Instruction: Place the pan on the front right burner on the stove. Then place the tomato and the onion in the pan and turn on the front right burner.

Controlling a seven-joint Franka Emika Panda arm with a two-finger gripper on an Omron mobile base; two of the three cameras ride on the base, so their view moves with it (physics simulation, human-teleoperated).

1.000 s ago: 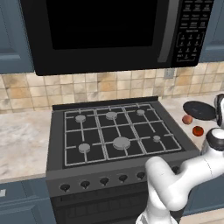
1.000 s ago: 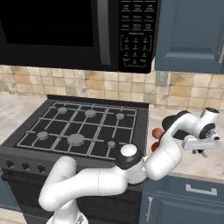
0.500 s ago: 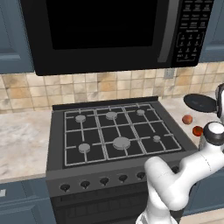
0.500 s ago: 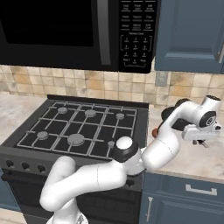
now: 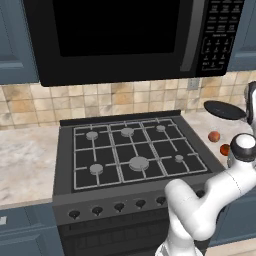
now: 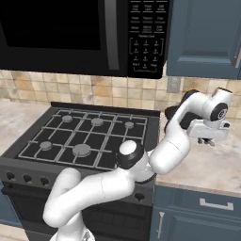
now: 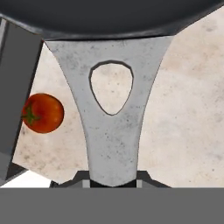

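My gripper [image 7: 113, 181] is shut on the grey handle of the black pan [image 7: 109, 17], whose rim runs along the top of the hand view. In the left base view the pan [image 5: 224, 110] hangs above the counter to the right of the stove [image 5: 65, 165]. From the right base view, the gripper [image 6: 206, 140] is over that counter and the arm partly hides the pan [image 6: 174, 113]. The tomato [image 5: 225, 149] [image 7: 43, 113] and the onion [image 5: 214, 136] lie on the counter below the pan. The front right burner [image 5: 179, 158] is bare.
A black microwave [image 5: 125, 35] hangs low over the stove. A row of black knobs [image 5: 120, 206] runs along the stove's front. Beige counter [image 5: 25, 160] extends on the left, and blue cabinets [image 6: 202, 37] hang above the right counter.
The gripper has risen with the pan and shifted a little toward the stove. The tomato and onion have not moved.
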